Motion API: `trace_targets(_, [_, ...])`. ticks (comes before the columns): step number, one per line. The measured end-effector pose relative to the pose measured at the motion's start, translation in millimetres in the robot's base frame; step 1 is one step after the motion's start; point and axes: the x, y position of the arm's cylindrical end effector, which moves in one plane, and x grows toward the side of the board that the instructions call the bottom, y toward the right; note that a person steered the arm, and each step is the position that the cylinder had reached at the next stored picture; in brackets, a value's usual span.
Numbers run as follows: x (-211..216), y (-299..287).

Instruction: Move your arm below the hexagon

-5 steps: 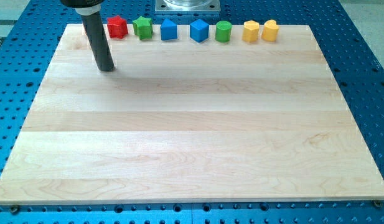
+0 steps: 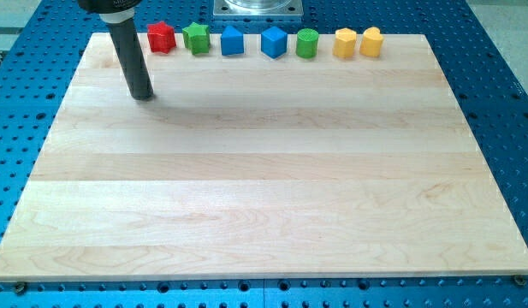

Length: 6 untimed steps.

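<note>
The yellow hexagon (image 2: 344, 43) stands in the row of blocks along the board's top edge, second from the view's right. My tip (image 2: 144, 97) rests on the wooden board (image 2: 264, 188) near its top left, far to the left of the hexagon. It sits below and slightly left of the red star (image 2: 162, 37) and touches no block. The dark rod rises from the tip out of the view's top.
The row along the top edge, left to right after the red star: green star (image 2: 196, 38), blue triangle (image 2: 233, 40), blue cube (image 2: 274, 42), green cylinder (image 2: 307, 43), the hexagon, yellow heart (image 2: 371, 41). A metal mount (image 2: 258, 8) sits above the board.
My tip has slid a few pixels to the view's left. No block has moved.
</note>
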Motion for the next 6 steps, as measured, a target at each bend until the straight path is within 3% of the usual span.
trace_targets(1, [5.8,0.4])
trace_targets(4, [22.5,75.2])
trace_targets(6, [38.8,277.3])
